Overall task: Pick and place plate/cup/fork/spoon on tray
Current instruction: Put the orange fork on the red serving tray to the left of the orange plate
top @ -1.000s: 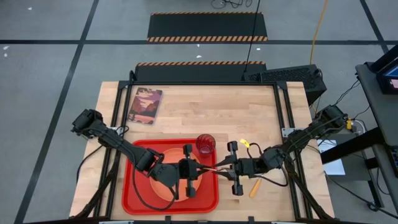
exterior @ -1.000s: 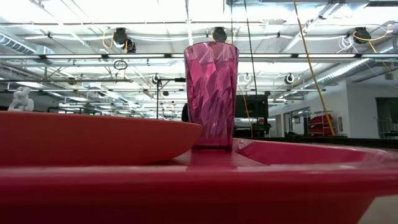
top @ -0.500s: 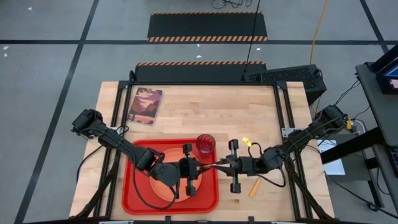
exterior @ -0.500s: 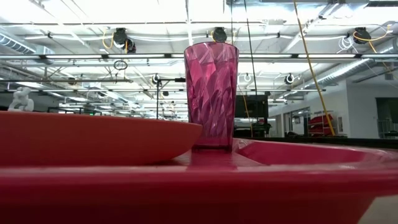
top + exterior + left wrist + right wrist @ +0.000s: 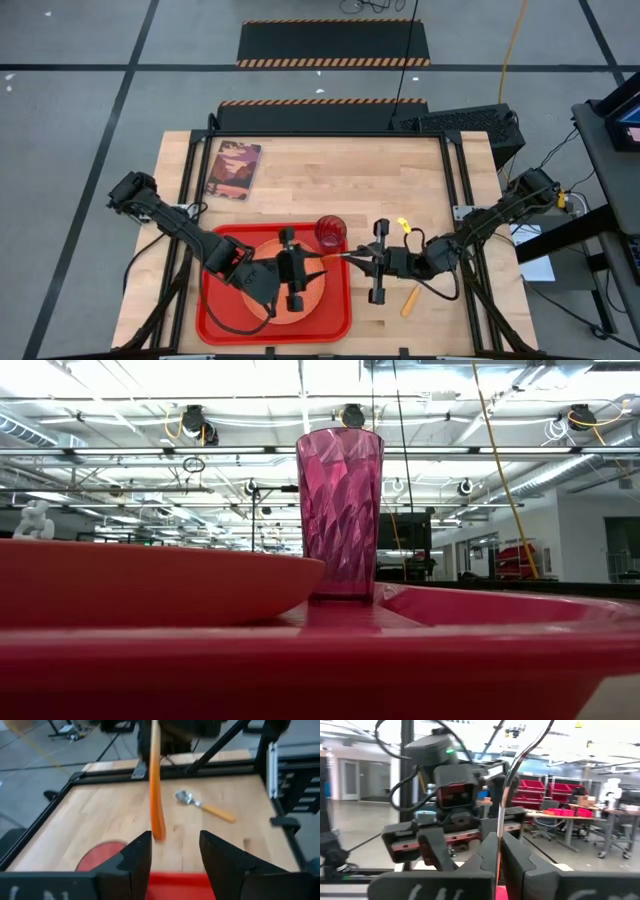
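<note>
The fork (image 5: 335,258) hangs above the right rim of the red tray (image 5: 215,320), between my two grippers. My right gripper (image 5: 352,259) is shut on it. The fork's orange handle (image 5: 156,795) points at my left gripper (image 5: 312,263), which stands open over the orange plate (image 5: 262,250). The handle's free end lies just ahead of the open fingers (image 5: 140,851), and no touch shows. The plate lies on the tray. The dark-red cup (image 5: 331,230) stands upright in the tray's far right corner. The spoon (image 5: 409,300) lies flat on the table, right of the tray. My right gripper pinches the fork's thin silver metal end (image 5: 501,827) between its two shut fingers (image 5: 487,852). The fingers come level from the table's right and lie along the fork. The fork sticks out beyond them toward the table's left, handle outward, clear of tray and table.
A book with a pictured cover (image 5: 234,170) lies at the table's far left. Bare wood runs between the tray and the table's far edge. In the low view the cup (image 5: 339,510) stands behind the plate's rim (image 5: 150,575).
My right gripper has shut on the fork's metal end. My left gripper has opened, let go of the handle and drawn back toward the table's left, over the plate. The fork has stayed level between them, clear of the tray.
</note>
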Robot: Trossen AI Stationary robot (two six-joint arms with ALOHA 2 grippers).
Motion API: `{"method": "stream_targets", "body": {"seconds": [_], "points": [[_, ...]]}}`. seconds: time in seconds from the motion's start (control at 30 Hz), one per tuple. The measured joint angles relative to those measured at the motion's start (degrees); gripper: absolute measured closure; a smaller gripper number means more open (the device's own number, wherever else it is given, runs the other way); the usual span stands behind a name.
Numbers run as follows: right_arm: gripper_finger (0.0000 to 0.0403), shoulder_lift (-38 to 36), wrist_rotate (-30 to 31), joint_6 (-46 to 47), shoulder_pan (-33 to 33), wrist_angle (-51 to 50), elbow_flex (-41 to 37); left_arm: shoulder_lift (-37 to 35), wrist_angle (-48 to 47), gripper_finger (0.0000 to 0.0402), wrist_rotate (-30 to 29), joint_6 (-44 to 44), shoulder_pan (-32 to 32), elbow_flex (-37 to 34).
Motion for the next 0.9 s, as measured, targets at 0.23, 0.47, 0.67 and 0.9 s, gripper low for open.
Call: {"method": "stream_targets", "body": {"seconds": [0.23, 0.47, 0.67, 0.9], "points": [[0.0403, -0.08, 5.11, 3.13, 0.05, -2.48, 0.00, -2.56, -5.84, 0.0225, -5.92, -3.85, -2.59, 0.00], [0.0403, 2.94, 4.97, 11.66, -3.64, -5.15, 0.00, -2.79, 2.19, 0.0224, -12.86, 3.94, -5.48, 0.00], [0.0403, 6.32, 4.66, 15.59, -6.24, -3.40, 0.00, -0.96, 6.83, 0.0224, -22.89, 6.91, -5.85, 0.00], [0.0403, 10.14, 4.52, 15.30, -6.59, -0.56, 2.05, 2.21, 8.86, 0.0224, -26.91, 7.61, -3.81, -0.02]]}}
